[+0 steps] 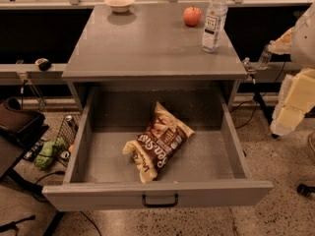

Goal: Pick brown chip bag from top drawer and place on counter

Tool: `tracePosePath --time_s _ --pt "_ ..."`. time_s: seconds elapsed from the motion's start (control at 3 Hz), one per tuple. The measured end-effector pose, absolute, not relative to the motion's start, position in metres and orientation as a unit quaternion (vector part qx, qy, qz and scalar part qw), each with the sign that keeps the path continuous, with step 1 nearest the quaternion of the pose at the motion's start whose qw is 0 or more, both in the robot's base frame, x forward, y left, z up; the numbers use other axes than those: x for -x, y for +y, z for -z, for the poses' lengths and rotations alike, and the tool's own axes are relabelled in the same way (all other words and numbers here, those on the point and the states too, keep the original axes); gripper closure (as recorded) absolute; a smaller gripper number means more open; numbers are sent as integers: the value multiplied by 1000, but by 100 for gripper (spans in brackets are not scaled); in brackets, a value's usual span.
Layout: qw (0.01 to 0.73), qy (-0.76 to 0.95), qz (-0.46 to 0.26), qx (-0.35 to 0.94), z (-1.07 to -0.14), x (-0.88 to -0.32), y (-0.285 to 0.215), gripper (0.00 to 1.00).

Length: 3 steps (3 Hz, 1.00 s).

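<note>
Drawer (98, 191) open; bag (157, 146) lies inside, centre. Counter (147, 48) bears bowl (119, 3), apple (192, 15), bottle (214, 21). Gripper (288, 117) far right, clear of drawer; it is open.

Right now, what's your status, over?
Claw at right, beside the open grey metal drawer, not in it. Crinkly brown-and-cream chip bag lies inside. Nothing covers it.
</note>
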<state>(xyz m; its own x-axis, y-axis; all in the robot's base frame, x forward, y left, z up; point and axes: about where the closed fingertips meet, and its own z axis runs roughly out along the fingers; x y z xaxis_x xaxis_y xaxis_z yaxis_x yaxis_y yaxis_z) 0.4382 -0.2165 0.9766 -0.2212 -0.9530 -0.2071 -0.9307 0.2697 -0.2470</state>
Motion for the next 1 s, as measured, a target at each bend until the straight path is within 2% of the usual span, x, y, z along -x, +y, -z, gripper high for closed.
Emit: tracePosePath --time_s 0.33,0.67,1.0 --pt "160 781 35 603 -976 -438 -216 0" --pt "164 770 15 616 -944 -441 -191 0" --pt "173 723 -36 668 -850 -449 -108 0"
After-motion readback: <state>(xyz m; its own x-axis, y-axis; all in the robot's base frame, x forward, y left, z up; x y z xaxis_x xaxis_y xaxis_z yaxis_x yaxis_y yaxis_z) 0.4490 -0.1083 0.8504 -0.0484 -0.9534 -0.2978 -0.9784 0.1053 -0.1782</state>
